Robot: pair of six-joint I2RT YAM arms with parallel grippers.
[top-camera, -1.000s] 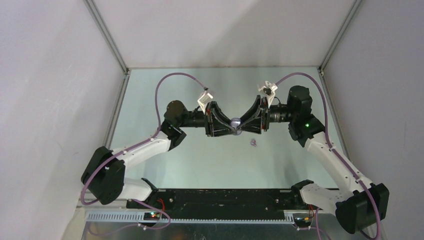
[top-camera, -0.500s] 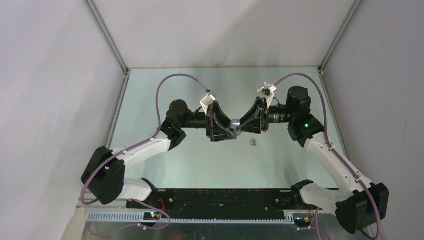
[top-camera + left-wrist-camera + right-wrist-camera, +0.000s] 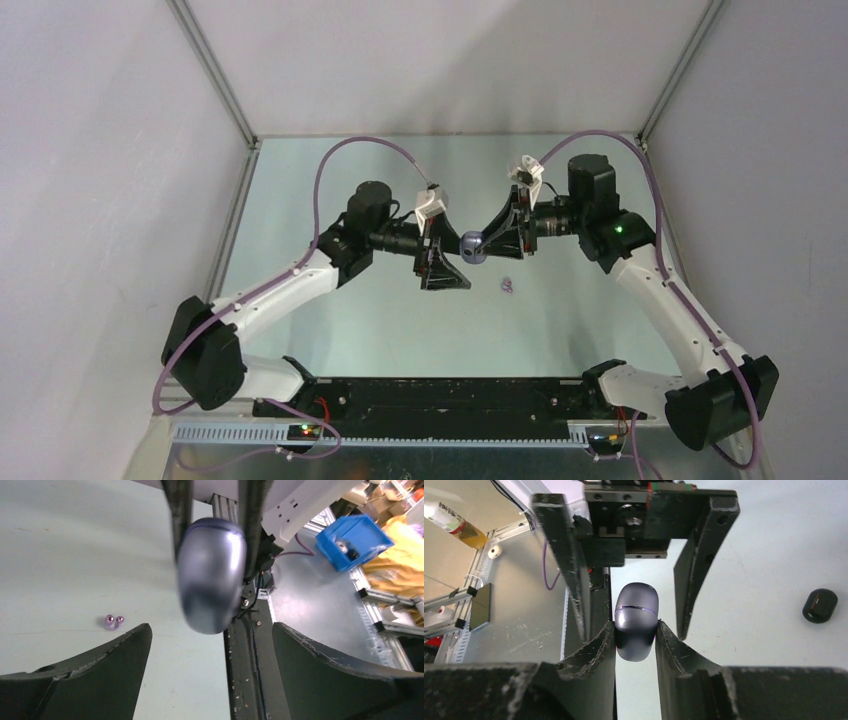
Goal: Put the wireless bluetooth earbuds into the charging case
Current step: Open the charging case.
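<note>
- Right gripper [image 3: 636,631] pinches the charging case [image 3: 636,605] by one end, above the table [image 3: 330,200].
- Left gripper [image 3: 210,630] stands wide, jaws flanking the case with gaps each side.
- Pale purple earbud [image 3: 508,286] lies on open table near the case.

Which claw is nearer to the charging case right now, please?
Right. The right claw is closed on the charging case; the left claw stands open around its far end, not touching.
</note>
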